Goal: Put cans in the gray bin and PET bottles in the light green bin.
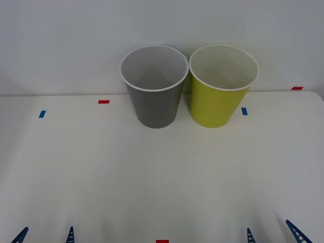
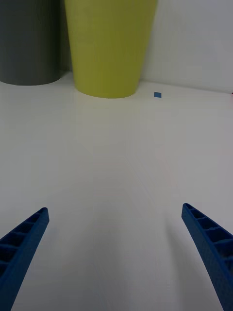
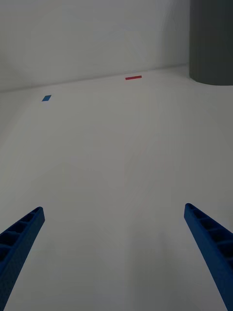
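Gray bin [image 1: 154, 96] and light green bin [image 1: 221, 93] stand touching at upper centre of the table [image 1: 152, 172]; left claw [image 1: 45, 236] and right claw [image 1: 273, 234] wide apart, empty, lower corners; bins judged light, stiff, not for grasping

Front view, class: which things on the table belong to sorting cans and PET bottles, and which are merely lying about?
Belong to the job:
gray bin
light green bin
left gripper, open
right gripper, open

Lying about:
red tape marks
blue tape marks
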